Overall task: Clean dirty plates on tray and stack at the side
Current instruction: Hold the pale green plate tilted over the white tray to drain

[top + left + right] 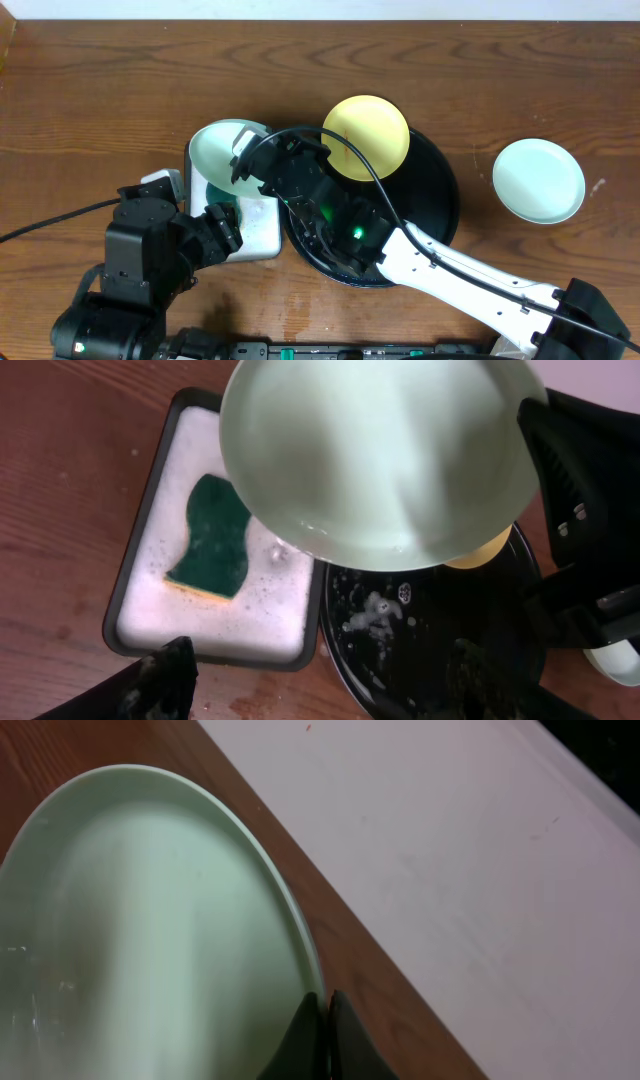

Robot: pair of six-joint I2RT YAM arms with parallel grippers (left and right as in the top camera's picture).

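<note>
**Overhead view, with both wrist views.** The right gripper [322,1018] is pinched on the rim of one mint-green plate [218,150], its two fingers pressed together over the edge at the plate's 4 o'clock in the right wrist view. The plate is held raised and tilted above the far end of the white rectangular tray [262,235]. Its surface is wet and shows no red marks.

The white tray lies at 9 o'clock of the round black tray [435,200], just beside it. It is filled with soap foam [165,605], in which a green sponge [212,538] lies flat. Flecks of foam also dot the floor of the black tray.

The yellow plate [365,137] sits at 12 o'clock on the black tray, overlapping its rim. A second mint-green plate [538,180] rests on the bare wooden tabletop [100,100] at 3 o'clock of the black tray, apart from it.

The left gripper [222,232] hangs over the near end of the white tray, at 7 o'clock of the held plate. Its jaws stand spread, with nothing between them. One finger shows at the lower left edge of the left wrist view; the other is hard to make out against the black tray.
</note>
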